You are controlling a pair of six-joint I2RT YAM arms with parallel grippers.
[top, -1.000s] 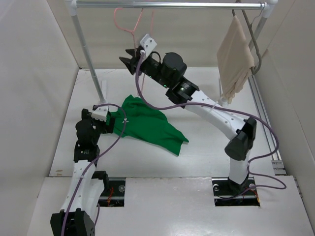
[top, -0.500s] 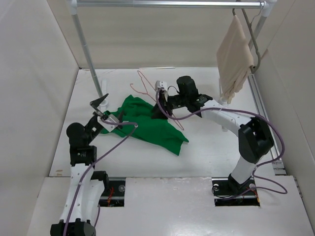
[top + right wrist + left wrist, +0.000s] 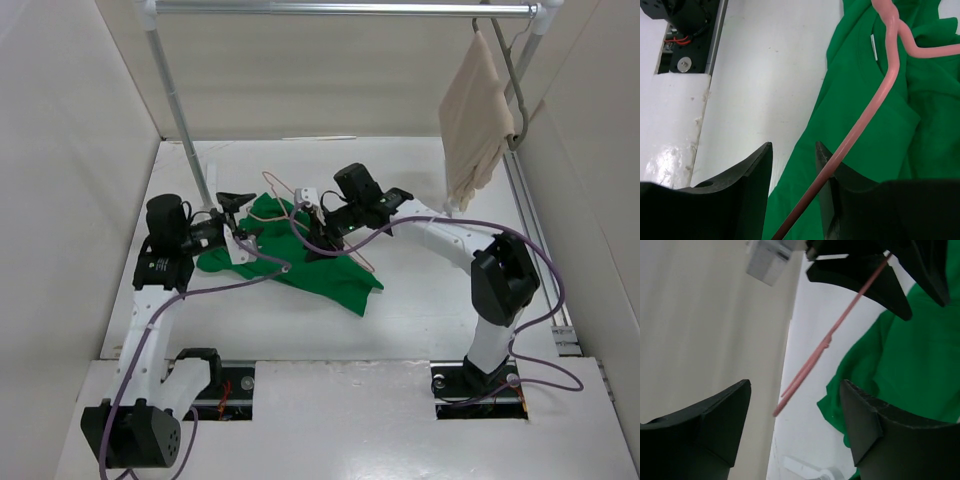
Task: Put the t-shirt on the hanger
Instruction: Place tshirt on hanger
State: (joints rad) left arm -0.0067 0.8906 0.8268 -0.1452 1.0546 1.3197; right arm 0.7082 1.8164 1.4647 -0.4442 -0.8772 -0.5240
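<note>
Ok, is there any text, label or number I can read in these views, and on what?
No readable text in any view.
White neck tag inside the t-shirt collar: too small to read.
Hanger and beige cloth: no markings visible.

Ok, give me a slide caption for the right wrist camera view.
Right gripper holding the hanger by its wire over the t-shirt lying crumpled on the white table.
</note>
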